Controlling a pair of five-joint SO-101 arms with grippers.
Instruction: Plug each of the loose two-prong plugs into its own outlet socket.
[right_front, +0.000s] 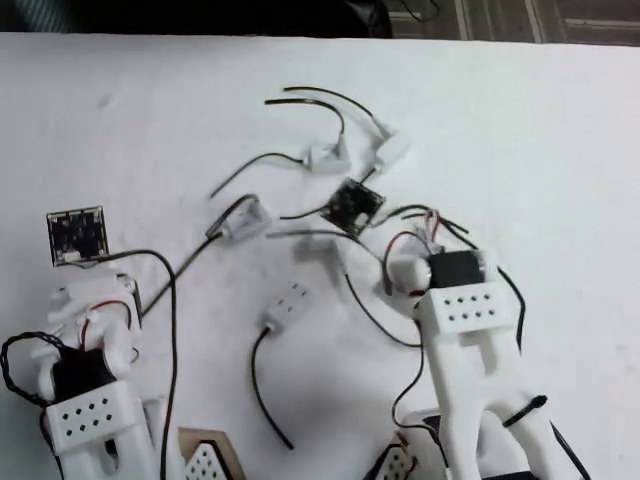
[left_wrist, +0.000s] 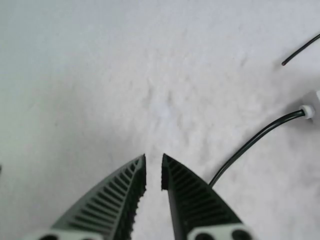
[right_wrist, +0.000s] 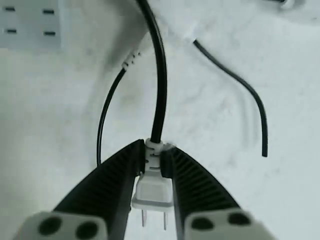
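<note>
Our right claw (right_wrist: 154, 149) is clenched on the white two-prong plug (right_wrist: 151, 192), which sits between its jaws with prongs toward the wrist and its black cord (right_wrist: 159, 75) running ahead. Farther out lies a white slotted outlet block (right_wrist: 30, 22). Our left claw (left_wrist: 153, 160) hangs barely parted and empty over the white table (left_wrist: 150, 75).

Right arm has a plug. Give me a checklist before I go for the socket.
1. Right claw grip on the plug: ok, shut on its body.
2. Prongs facing the socket: not ok, they point back toward the wrist; the cord leads forward.
3. Socket slots in sight: ok, off to one side of the plug.
4. Left claw free: ok, narrow gap, nothing in it.
5. Cord slack enough: cannot tell.
</note>
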